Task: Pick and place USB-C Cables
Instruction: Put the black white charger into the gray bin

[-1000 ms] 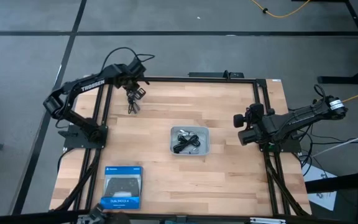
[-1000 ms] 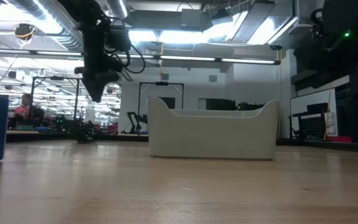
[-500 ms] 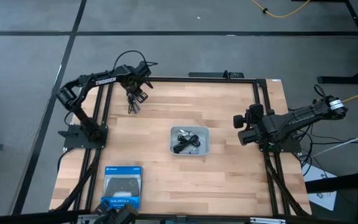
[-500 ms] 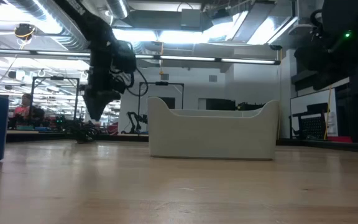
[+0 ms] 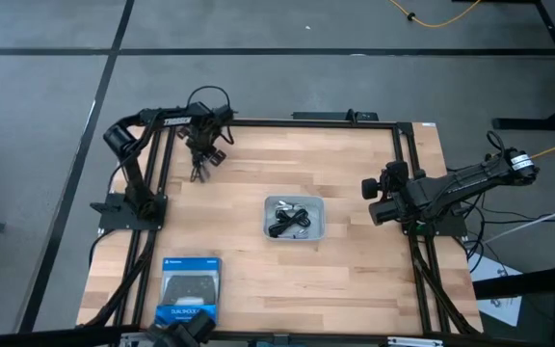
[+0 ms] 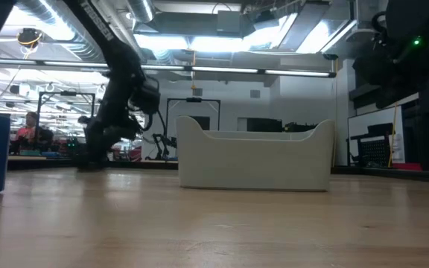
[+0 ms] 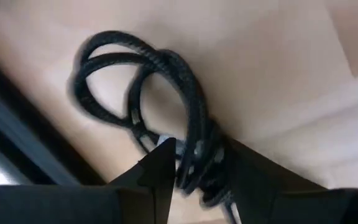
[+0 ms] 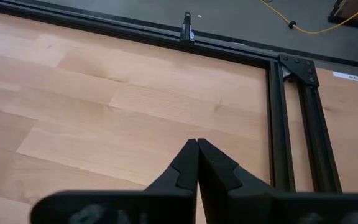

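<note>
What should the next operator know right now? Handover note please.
Left gripper: down at the table's far left corner, fingers straddling a black coiled cable that lies on the wood; not visibly clamped yet.
Right gripper: shut, empty, parked at the table's right edge.
Tray: mid-table, already holding several cables; exact count unclear.
Done: those cables binned.
Left: grasp the corner cable, carry it to the tray, release.
Boxed controller at the near left is not part of the job.

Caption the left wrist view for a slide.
Left gripper straddling a coiled black cable on the wooden table.
</note>
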You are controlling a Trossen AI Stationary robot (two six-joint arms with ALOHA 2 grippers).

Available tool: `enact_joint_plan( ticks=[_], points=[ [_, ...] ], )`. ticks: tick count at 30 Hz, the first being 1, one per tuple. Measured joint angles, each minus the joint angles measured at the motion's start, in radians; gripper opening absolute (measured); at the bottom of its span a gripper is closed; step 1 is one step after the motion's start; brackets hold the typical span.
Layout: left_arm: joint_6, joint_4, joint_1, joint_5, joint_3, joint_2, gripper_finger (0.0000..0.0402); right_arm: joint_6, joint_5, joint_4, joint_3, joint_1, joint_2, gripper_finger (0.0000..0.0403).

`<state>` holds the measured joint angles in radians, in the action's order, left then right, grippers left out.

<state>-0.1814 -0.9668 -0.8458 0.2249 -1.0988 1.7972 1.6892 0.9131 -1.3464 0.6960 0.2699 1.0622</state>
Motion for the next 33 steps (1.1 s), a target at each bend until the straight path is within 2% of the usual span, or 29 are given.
enact_joint_plan(
  ticks=[3,7,9,17,21,24,28,33],
  points=[
    [0.000,-0.009,0.020,-0.054,0.000,0.029,0.0113,-0.010,0.000,0.000,0.000,0.000,0.000,0.0008],
    [0.034,-0.010,0.054,-0.137,0.000,0.050,0.0037,-0.045,0.000,0.004,0.000,0.000,0.000,0.0008],
    [0.078,-0.009,0.071,-0.173,0.000,0.045,0.0018,-0.048,0.000,0.007,0.000,0.000,0.000,0.0008],
    [0.089,-0.153,0.186,-0.209,-0.022,-0.081,0.0018,-0.049,0.000,0.012,0.000,0.000,0.000,0.0008],
    [0.079,-0.151,0.274,-0.314,-0.067,-0.184,0.0018,-0.049,0.000,0.016,0.000,0.000,0.000,0.0008],
    [0.078,-0.084,0.360,-0.378,-0.112,-0.245,0.0017,-0.049,0.000,0.024,0.000,0.000,0.000,0.0008],
    [0.091,0.087,0.506,-0.366,-0.181,-0.272,0.0017,-0.049,-0.001,0.030,0.000,0.000,0.000,0.0008],
    [0.254,0.382,0.689,-0.361,-0.229,-0.230,0.0017,-0.052,-0.002,0.030,0.000,0.000,0.000,0.0008]
  ],
)
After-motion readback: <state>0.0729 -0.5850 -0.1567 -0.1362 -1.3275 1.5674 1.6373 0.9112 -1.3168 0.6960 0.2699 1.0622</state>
